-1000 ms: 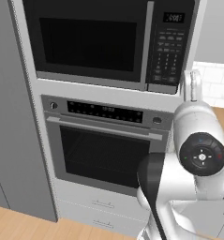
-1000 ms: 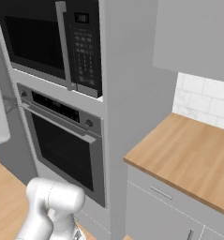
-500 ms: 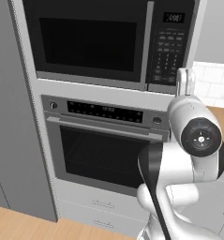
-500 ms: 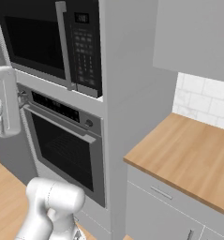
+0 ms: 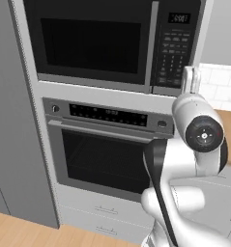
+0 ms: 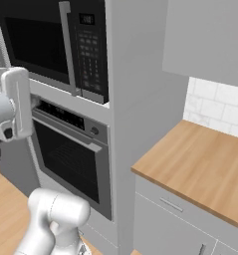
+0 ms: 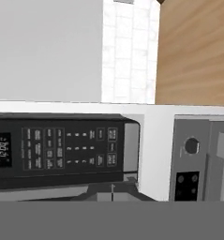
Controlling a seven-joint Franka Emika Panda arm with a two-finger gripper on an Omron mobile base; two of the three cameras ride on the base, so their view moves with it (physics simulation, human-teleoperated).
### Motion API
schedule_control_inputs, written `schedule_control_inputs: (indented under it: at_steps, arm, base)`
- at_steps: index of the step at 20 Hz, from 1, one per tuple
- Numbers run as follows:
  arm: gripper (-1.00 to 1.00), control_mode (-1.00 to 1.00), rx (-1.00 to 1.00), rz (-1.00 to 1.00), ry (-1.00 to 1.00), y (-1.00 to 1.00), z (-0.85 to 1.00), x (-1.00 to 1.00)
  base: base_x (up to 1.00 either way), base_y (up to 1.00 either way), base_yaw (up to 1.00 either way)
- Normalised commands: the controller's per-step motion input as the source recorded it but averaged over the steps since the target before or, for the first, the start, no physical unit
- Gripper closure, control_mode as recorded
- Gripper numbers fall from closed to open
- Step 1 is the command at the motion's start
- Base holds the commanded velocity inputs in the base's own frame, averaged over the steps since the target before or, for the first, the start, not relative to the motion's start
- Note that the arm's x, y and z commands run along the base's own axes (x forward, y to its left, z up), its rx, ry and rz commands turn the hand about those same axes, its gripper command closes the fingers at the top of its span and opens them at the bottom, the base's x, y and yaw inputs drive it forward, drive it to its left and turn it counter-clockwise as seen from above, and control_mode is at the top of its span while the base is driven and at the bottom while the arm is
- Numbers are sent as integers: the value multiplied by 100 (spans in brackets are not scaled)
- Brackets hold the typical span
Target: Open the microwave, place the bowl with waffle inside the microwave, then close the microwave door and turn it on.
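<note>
The white robot arm is standing before a tall grey cabinet column, its gripper (image 6: 13, 102) raised level with the gap between two built-in appliances. The fingers are pressed together, clenched on nothing; the hand view is showing a broad grey band across the lower edge.

The microwave (image 5: 117, 43) is sitting just above and in front of the fingers, its microwave door (image 5: 90, 46) shut flat against the frame, with the long vertical grey handle (image 5: 153, 46) running beside the keypad panel (image 7: 69, 146). In the hand view, which is rolled a quarter turn, the keypad is lying directly ahead of the fingertips, close to them, and the small digital display (image 7: 2, 150) is glowing at the panel's far end.

Below the fingers, the steel-trimmed oven (image 5: 105, 149) is showing its control strip, a round knob (image 7: 191, 146) and a horizontal bar handle (image 6: 65, 130), its door also closed.

Off to the fingers' right side, well apart from them, a wooden countertop (image 6: 200, 167) is stretching under a white tiled backsplash (image 6: 217, 107) and a grey wall cabinet (image 6: 205, 40). Grey drawers (image 5: 105, 214) are sitting beneath the oven, above a wooden floor (image 5: 25, 234).
</note>
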Motion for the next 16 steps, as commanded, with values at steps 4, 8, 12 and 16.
schedule_control_inputs:
  at_steps: [4, 8, 12, 16]
  arm:
    - [100, -100, 2, 0, 0, 0, 0, 44]
    - [100, -100, 0, 0, 0, -2, 0, 43]
    - [100, -100, 2, 0, 0, -10, 0, 45]
    - [100, -100, 1, 0, -1, -21, -5, 44]
  base:
    - [0, 0, 0]
    - [0, 0, 0]
    - [0, 0, 0]
    - [0, 0, 0]
